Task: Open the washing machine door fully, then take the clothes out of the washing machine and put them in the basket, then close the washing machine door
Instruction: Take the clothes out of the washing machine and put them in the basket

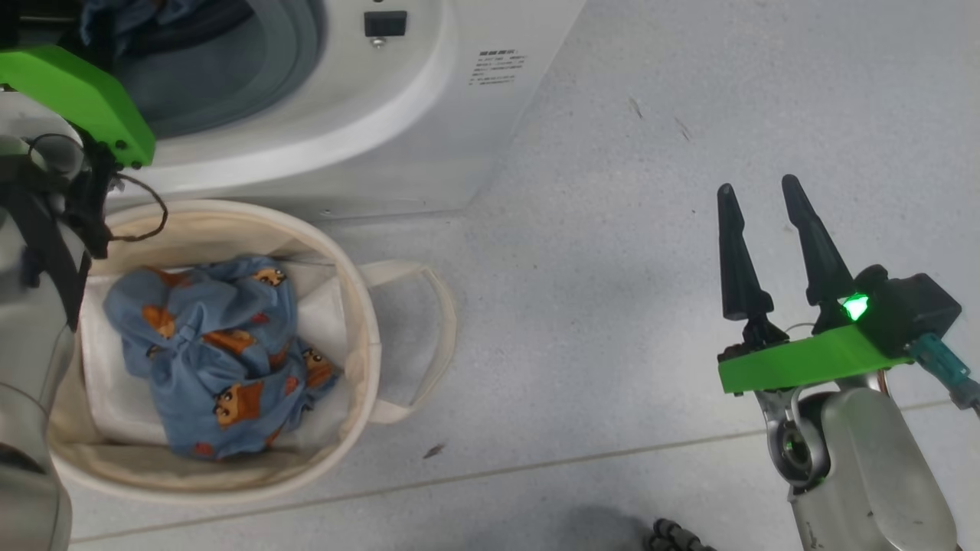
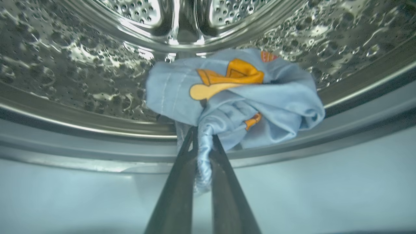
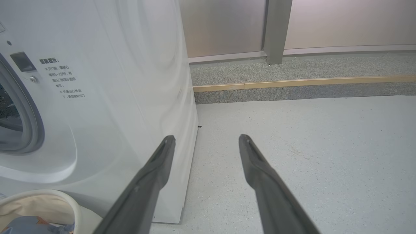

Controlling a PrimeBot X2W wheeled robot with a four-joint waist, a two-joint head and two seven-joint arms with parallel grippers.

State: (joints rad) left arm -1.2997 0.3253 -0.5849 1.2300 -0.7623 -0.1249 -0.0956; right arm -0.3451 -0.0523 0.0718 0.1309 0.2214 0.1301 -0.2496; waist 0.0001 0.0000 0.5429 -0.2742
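The left tool (image 2: 203, 135) is clamped on a thin twisted fold of the blue garment (image 2: 234, 94), bunched at the mouth of the washing machine (image 1: 429, 115) by the grey gasket (image 2: 65, 146). In the head view the basket (image 1: 366, 306) sits at 7 o'clock with another printed piece (image 1: 214, 352) inside. The right tool (image 1: 756, 185), at 4 o'clock, is spread and empty. The pinch looks slim, so dragging over the gasket could tug the fabric loose short of the basket.
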